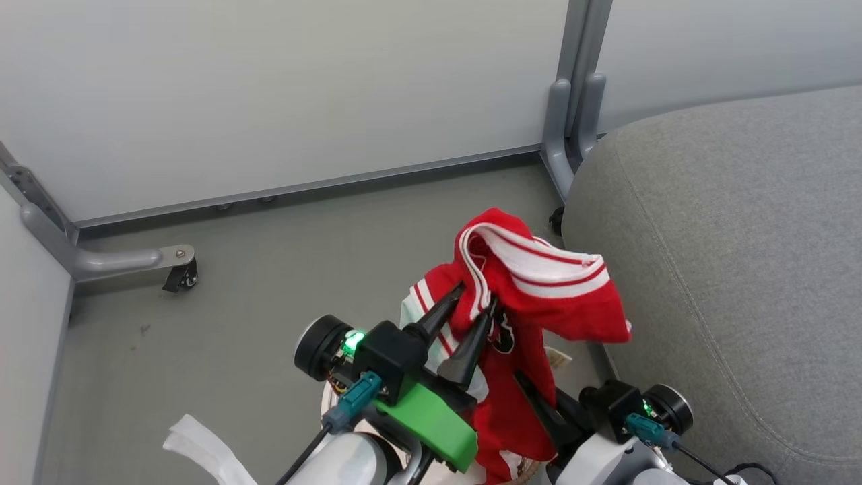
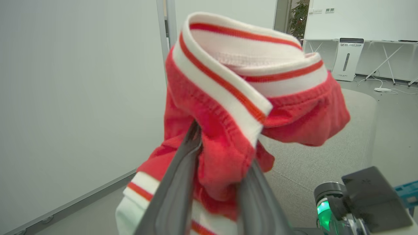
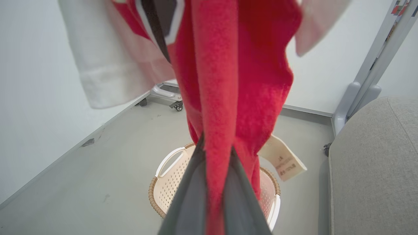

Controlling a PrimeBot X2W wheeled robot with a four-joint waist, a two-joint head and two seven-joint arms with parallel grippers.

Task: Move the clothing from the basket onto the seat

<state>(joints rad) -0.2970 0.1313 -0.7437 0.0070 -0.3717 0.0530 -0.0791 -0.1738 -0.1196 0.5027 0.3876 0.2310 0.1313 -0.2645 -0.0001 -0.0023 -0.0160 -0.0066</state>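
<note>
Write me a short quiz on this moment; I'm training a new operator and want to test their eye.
1. True or false: the red white-trimmed basketball clothing lies spread on the large grey fabric sofa seat.
2. How many grippers are shut on the clothing? A: none. B: one. C: two.
3. Fill in: the cream perforated plastic basket stands on the ___.
Key: 1 false, it hangs in the air, held. 2 B, the left gripper is opening and only the right gripper clamps it. 3 floor.
</note>
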